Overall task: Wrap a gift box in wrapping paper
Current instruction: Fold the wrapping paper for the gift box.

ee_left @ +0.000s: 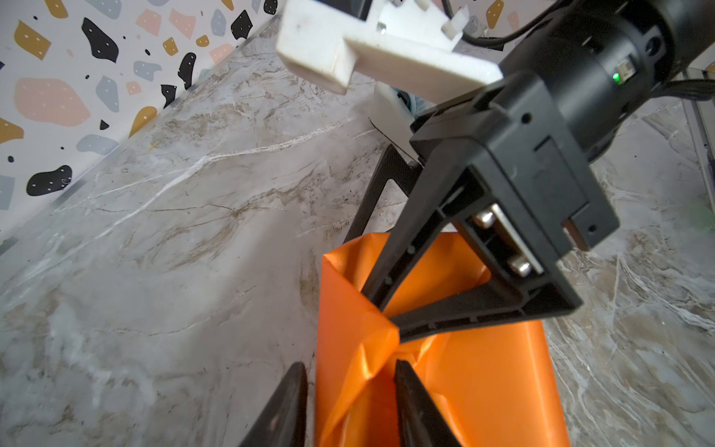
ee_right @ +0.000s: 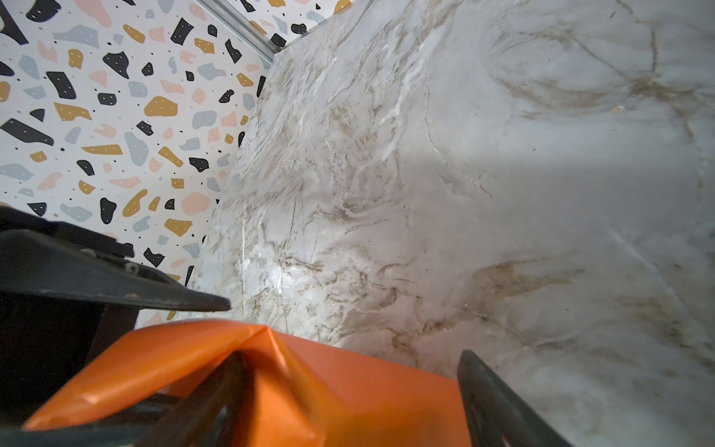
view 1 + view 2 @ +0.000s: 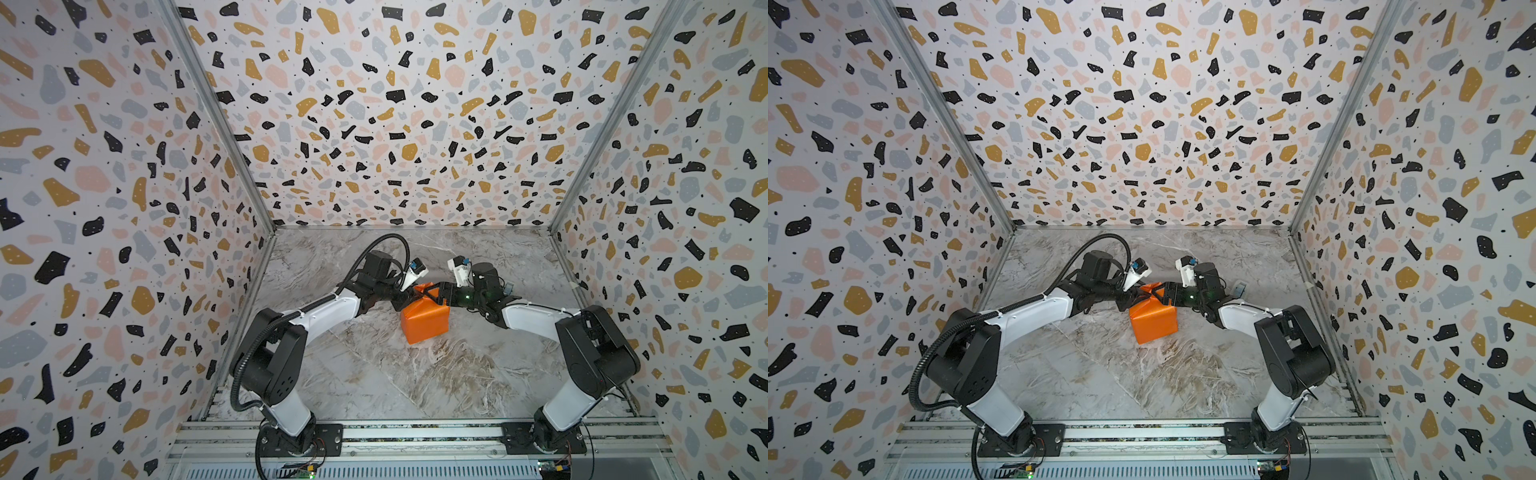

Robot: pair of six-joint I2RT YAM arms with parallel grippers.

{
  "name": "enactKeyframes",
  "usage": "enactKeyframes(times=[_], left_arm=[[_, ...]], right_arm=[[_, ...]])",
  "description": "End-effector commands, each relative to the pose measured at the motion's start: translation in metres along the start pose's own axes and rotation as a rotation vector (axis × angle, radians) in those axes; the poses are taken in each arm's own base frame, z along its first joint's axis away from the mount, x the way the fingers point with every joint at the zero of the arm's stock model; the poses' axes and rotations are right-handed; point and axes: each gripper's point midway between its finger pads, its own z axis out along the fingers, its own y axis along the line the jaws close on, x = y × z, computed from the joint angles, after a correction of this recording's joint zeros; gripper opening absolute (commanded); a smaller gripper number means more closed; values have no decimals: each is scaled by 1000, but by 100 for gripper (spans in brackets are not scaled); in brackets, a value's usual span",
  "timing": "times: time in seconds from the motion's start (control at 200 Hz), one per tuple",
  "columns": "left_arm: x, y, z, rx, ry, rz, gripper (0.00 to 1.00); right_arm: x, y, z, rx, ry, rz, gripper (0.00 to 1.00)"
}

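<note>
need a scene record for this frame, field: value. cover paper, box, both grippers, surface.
paper: bright orange sheet of wrapping paper, folded round a boxy shape; only the orange face shows
gift box: not visible, presumably under the paper
end flaps: creased and loose at the end away from the arm bases
left gripper: open, fingers either side of a raised fold
right gripper: open wide at that same end, one finger in the fold
surface: grey-veined marble tabletop, parcel resting on it

Grey-veined marble tabletop (image 3: 374,374) beneath a folded bundle of orange wrapping paper (image 3: 424,324)
</note>
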Motion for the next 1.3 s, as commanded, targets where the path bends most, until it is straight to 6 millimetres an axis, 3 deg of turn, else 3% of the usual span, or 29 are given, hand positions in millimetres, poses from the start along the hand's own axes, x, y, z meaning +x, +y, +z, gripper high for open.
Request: enactKeyframes(times=[0.0,0.295,0.631,0.786,1.297], left_arm=[[-43,0,-8,-9,-112,38,37],[-52,4,-6,-34,-121,29,33],[-52,4,-6,-35,-110,31,15],[-54,3,-9,-38,-115,41,0],[-52,-3,-14,-53,-113,61,0]], right_arm=[[22,-12,-4,55,64,26,86],[25,-12,-4,52,65,28,85],[25,-12,-4,51,65,30,85],[18,-9,-8,52,53,21,86],[-6,20,-34,-53,9,27,88]])
